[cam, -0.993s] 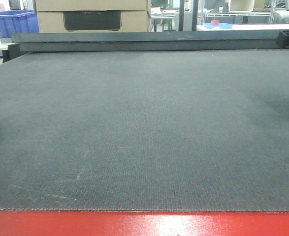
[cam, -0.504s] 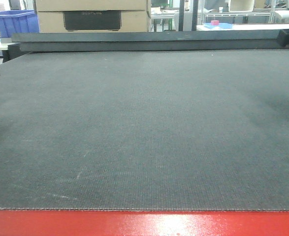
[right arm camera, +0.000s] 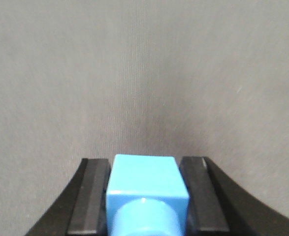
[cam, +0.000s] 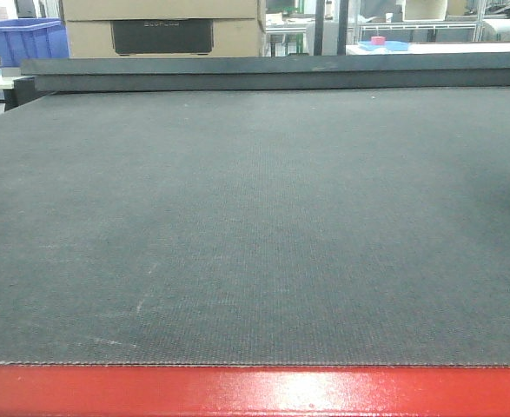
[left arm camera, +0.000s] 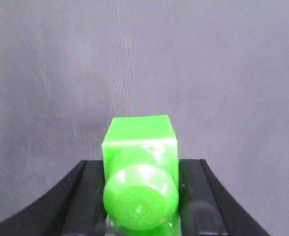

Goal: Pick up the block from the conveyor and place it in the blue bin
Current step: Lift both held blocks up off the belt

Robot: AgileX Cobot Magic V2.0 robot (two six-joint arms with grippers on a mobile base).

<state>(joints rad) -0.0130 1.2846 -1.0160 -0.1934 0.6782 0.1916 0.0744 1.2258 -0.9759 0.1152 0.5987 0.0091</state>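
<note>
- The green block (left arm camera: 139, 135) sits above the conveyor (cam: 255, 217), clamped in your left end effector (left arm camera: 140, 166). Its round stud faces the wrist camera.
- The blue block (right arm camera: 145, 182) is also above the conveyor, pinched in your right end effector (right arm camera: 145, 166).
- Both end effectors are closed to block width. Each has a black finger (left arm camera: 92, 196) pressed flat on either side of its block, and neither has any visible slack.
- The conveyor carries nothing in the front view, and neither arm shows there, so you cannot judge from that view how high over the conveyor the blocks hang.
- The blue bin (cam: 22, 39) stands beyond the conveyor's far left corner, past the black end rail (cam: 272, 74) and beside a cardboard box (cam: 163, 26).
- I judge the pick done and the carry to the bin as what remains.
- Risk: the blocks are glossy plastic held only by their side faces, so a quick swing could let one slide out and drop onto the conveyor.
- Risk: both arms have yet to reach the same bin off the conveyor's left corner, so the right arm may cross the left arm's path and knock a block loose.
- Risk: releasing short of the end rail puts the block back on the conveyor.
</note>
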